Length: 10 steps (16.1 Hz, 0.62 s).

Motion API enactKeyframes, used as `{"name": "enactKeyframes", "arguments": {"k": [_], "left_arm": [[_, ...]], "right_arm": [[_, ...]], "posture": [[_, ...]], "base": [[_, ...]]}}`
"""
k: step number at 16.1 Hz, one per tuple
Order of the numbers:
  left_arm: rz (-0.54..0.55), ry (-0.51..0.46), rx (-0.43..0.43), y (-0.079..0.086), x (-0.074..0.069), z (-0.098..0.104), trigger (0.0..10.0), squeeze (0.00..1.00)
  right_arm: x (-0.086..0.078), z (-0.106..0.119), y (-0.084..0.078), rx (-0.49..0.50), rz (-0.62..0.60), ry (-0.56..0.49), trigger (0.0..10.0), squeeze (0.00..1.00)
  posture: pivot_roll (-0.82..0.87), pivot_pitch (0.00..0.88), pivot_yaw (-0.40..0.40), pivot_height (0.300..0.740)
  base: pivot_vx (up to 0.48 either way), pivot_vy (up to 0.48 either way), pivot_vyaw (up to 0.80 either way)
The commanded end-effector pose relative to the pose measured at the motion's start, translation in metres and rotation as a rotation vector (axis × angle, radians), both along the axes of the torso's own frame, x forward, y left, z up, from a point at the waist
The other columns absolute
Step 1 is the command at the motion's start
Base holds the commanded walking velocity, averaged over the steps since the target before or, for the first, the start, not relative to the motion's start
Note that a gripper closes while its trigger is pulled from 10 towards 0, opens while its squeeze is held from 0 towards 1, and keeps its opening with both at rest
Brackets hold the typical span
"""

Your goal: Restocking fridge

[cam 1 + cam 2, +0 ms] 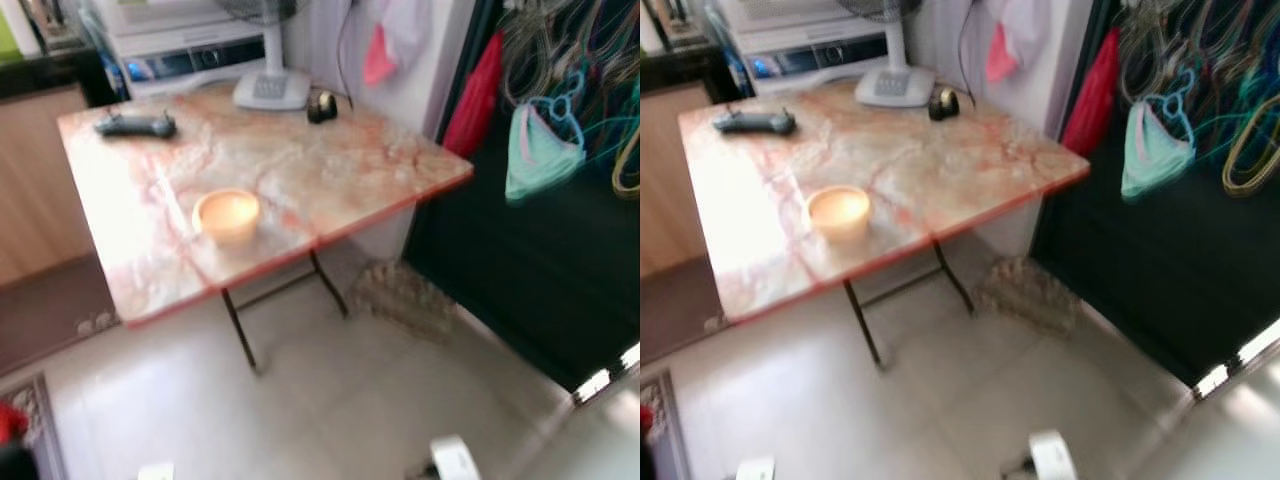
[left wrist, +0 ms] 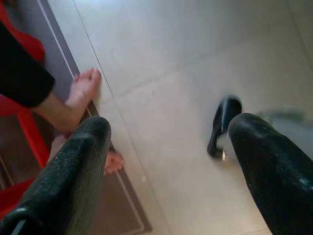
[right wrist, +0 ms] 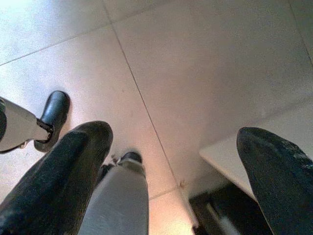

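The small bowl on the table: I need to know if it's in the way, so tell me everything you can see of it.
The small bowl is round, shallow and pale cream to orange, glowing in the light; the picture is too blurred to tell its material or contents. It stands upright on the marble-patterned table, near the front edge nearest the robot, apart from the black remote at the far left. Nothing touches it but the tabletop.

No text, label, brand or number can be read anywhere: the pictures are blurred, and the white appliance (image 1: 185, 45) behind the marble counter (image 1: 330, 160) shows only an illegible dark panel.
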State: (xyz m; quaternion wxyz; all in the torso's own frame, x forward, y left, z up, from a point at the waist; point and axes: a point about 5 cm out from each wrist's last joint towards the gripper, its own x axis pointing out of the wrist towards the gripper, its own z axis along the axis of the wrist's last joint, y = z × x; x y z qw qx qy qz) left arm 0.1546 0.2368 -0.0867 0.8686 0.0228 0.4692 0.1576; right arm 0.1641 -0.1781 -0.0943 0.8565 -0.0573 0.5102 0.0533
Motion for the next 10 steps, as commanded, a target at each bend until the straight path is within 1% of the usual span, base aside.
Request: {"name": "enactKeyframes", "arguments": {"k": [1,4,7,8,9,10], "left_arm": [[0.004,0.008,0.0,-0.001,-0.005,-0.002,10.0,0.0],[0.01,-0.02,0.01,-0.001,-0.004,-0.001,10.0,0.0],[0.013,-0.082,0.046,0.0,-0.002,0.002,10.0,0.0],[0.018,-0.114,0.087,0.002,-0.001,0.004,10.0,0.0],[0.03,-0.141,0.146,0.004,-0.002,0.007,10.0,0.0],[-0.005,-0.23,0.301,0.024,0.027,0.029,10.0,0.0]], "right_arm": [[-0.007,-0.002,-0.007,-0.016,-0.006,0.024,10.0,0.0],[-0.008,-0.003,-0.007,-0.015,-0.004,0.027,10.0,0.0],[-0.009,-0.003,-0.008,-0.015,0.002,0.031,10.0,0.0],[-0.01,-0.003,-0.008,-0.014,0.0,0.034,10.0,0.0],[-0.011,-0.004,-0.008,-0.011,-0.007,0.035,10.0,0.0],[-0.013,-0.004,-0.008,-0.006,-0.016,0.033,10.0,0.0]], "posture": [[0.07,0.0,-0.017,0.74],[0.07,0.0,-0.017,0.74],[0.07,0.0,-0.018,0.74],[0.08,0.0,-0.014,0.74],[0.07,0.0,-0.009,0.74],[0.06,0.0,-0.003,0.74]], "base": [[0.0,0.0,0.8],[0.0,0.0,0.8],[0.0,0.0,0.79],[0.0,0.0,0.0],[0.0,0.0,0.0],[0.0,0.0,0.0]]}}
